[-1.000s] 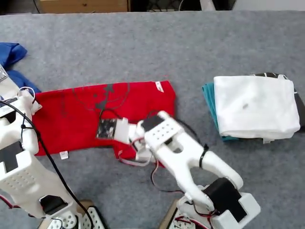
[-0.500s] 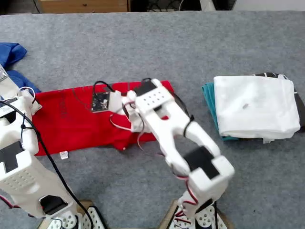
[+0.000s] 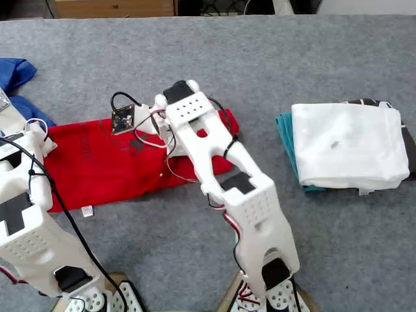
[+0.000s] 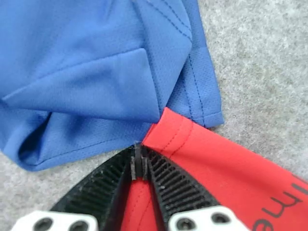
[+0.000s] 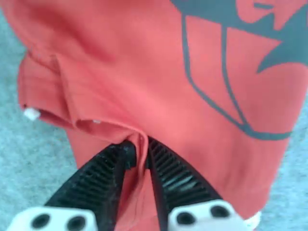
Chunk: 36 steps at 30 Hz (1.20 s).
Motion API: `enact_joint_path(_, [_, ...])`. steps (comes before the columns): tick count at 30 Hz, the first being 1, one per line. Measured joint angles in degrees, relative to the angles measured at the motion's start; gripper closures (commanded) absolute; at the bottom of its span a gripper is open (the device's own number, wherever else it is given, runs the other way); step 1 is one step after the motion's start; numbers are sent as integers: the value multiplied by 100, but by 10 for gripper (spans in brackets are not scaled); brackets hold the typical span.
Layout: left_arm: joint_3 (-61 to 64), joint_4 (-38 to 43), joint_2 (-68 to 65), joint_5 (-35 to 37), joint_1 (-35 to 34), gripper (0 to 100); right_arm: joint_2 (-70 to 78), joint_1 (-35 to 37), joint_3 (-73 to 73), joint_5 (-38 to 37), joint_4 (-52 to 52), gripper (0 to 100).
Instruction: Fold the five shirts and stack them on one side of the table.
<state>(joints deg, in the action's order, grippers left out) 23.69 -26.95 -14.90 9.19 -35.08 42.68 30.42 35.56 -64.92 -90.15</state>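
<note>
A red shirt (image 3: 97,169) with a grey print lies across the left half of the table, its near edge doubled over. My right gripper (image 5: 139,154) is shut on a fold of this shirt, and the right arm (image 3: 208,143) stretches over it toward its far edge. At the shirt's left corner my left gripper (image 4: 139,163) is shut on the red hem (image 4: 173,132). A crumpled blue shirt (image 4: 96,62) lies right beside that corner, at the table's left edge (image 3: 16,78).
On the right side stands a stack of folded shirts: a white one (image 3: 348,146) on top, teal (image 3: 285,130) and black (image 3: 370,103) edges showing under it. Grey felt table (image 3: 273,58) lies bare at the back and between shirt and stack.
My right arm has swung from the red shirt's near edge toward its far edge, carrying the pinched fold with it. The left arm has kept still.
</note>
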Motion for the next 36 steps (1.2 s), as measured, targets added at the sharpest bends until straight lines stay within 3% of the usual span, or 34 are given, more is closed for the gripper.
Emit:
enact_joint_path(4, [0,0,0,0,0,971,404,0,958,-70,-527,972])
enact_joint_path(10, [0,-18,0,0,0,971,791,-35,1776,-44,-721,827])
enact_joint_path(17, [0,-18,0,0,0,971,879,-466,2620,1512,-255,835])
enact_joint_path(21, [0,-18,0,0,0,971,879,-668,3165,1890,-888,993])
enact_joint_path(23, [0,-18,0,0,0,971,879,-703,3191,2084,-1002,977])
enact_joint_path(32, [0,-18,0,0,0,971,-343,-747,756,2268,-985,985])
enact_joint_path(36, [-97,-53,-26,0,0,971,-448,-879,-404,2286,-193,985])
